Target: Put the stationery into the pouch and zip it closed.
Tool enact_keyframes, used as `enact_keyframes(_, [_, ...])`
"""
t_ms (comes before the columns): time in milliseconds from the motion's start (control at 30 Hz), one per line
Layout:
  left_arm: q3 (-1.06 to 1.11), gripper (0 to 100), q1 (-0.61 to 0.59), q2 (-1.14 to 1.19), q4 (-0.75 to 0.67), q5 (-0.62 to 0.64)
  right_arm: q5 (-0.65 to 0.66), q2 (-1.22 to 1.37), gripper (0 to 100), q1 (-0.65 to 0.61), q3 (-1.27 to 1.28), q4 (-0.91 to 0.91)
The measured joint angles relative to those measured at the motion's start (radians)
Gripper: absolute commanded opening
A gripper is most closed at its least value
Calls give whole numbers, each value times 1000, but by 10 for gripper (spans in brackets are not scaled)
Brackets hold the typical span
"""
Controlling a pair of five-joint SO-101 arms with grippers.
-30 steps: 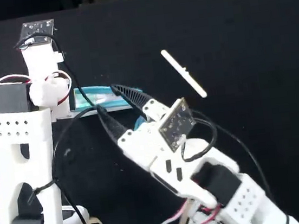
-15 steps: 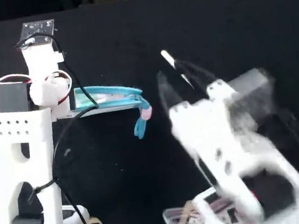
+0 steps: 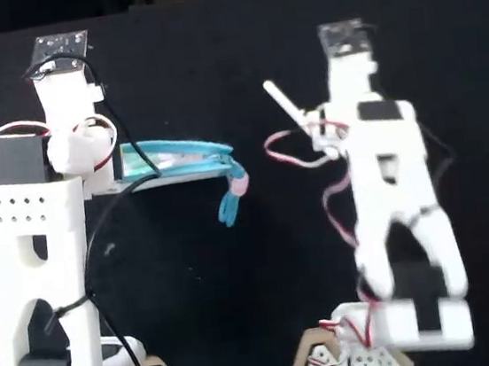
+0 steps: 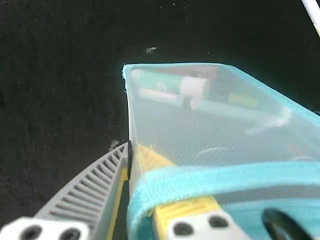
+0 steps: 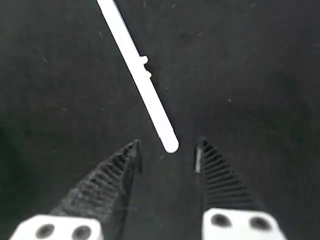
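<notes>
White and slim, a pen (image 5: 137, 75) is seen lying flat and slanted on the black table cloth (image 3: 443, 51), just above the centre of the high view. Its rounded near end is framed by the right gripper (image 5: 167, 150), whose ribbed jaws are spread moderately wide on either side of the tip, with nothing held and no contact visible.

To the left of the pen and well apart from it, the teal mesh pouch (image 3: 179, 160) is held up by one end. That end is clamped by the left gripper (image 4: 131, 150), which is closed on the fabric. Several pieces of stationery (image 4: 195, 87) can already be made out through the mesh. The zipper pull (image 3: 232, 193) hangs from the pouch end nearest the pen.

The step in hand is judged to be the pickup of the pen. A short advance is called for, so that the shaft, not just the tip, is bracketed before the jaws are closed. A tip-only pinch on so thin a rod could let it swivel or slip.
</notes>
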Motion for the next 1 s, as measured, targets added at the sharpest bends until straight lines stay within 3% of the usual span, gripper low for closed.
enact_keyframes(133, [0,30,0,0,0,-25,133,229,149,-9,-146,17])
enact_keyframes(300, [0,30,0,0,0,-34,163,448,143,-14,-338,89])
enact_keyframes(433, [0,30,0,0,0,-34,229,557,8,-14,-457,195])
enact_keyframes(567, [0,30,0,0,0,-35,307,600,11,-14,-537,296])
enact_keyframes(833, [0,30,0,0,0,-35,328,603,11,80,-545,423])
enact_keyframes(1000, [0,30,0,0,0,-35,394,496,11,150,-333,362])
